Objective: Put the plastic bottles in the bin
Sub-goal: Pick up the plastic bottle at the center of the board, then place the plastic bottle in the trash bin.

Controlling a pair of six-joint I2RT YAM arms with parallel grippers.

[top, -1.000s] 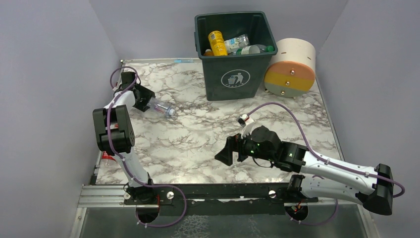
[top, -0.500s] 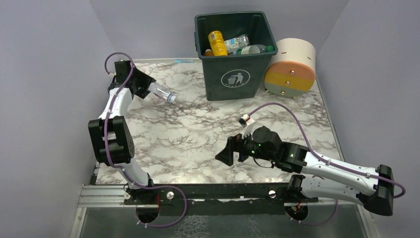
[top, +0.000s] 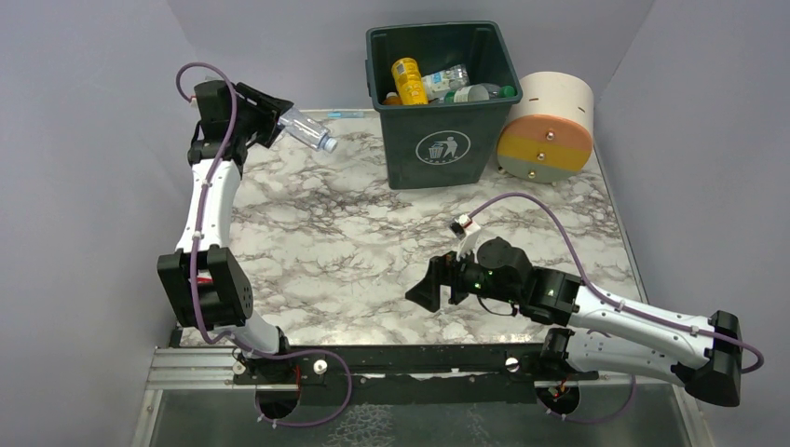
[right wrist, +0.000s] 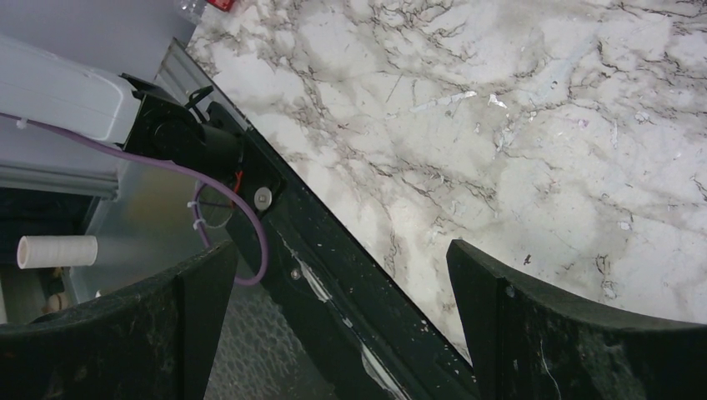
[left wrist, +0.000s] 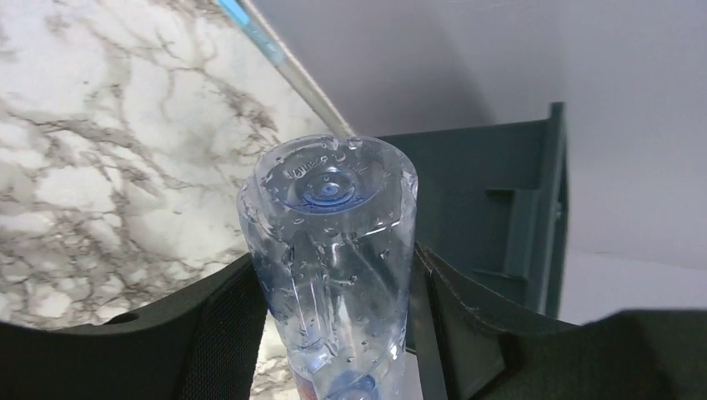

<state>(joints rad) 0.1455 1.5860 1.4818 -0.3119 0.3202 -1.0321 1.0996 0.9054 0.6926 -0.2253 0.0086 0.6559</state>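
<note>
My left gripper (top: 272,116) is shut on a clear plastic bottle (top: 307,128), held in the air over the table's back left corner, cap end pointing right toward the bin. In the left wrist view the wet bottle (left wrist: 333,242) sits base-up between both fingers of the gripper (left wrist: 333,283), with the bin's wall (left wrist: 492,192) behind it. The dark green bin (top: 442,149) stands at the back centre and holds a yellow bottle (top: 407,79) and clear bottles (top: 447,80). My right gripper (top: 430,284) hangs open and empty over the table's front edge (right wrist: 342,292).
A cream-and-orange cylinder (top: 550,126) lies right of the bin. A black rail (top: 419,358) runs along the table's near edge and shows under the right gripper (right wrist: 333,275). Purple walls close in on the table on three sides.
The left arm has lifted the clear bottle off the table, up and back toward the bin's height. The right arm has not moved.
</note>
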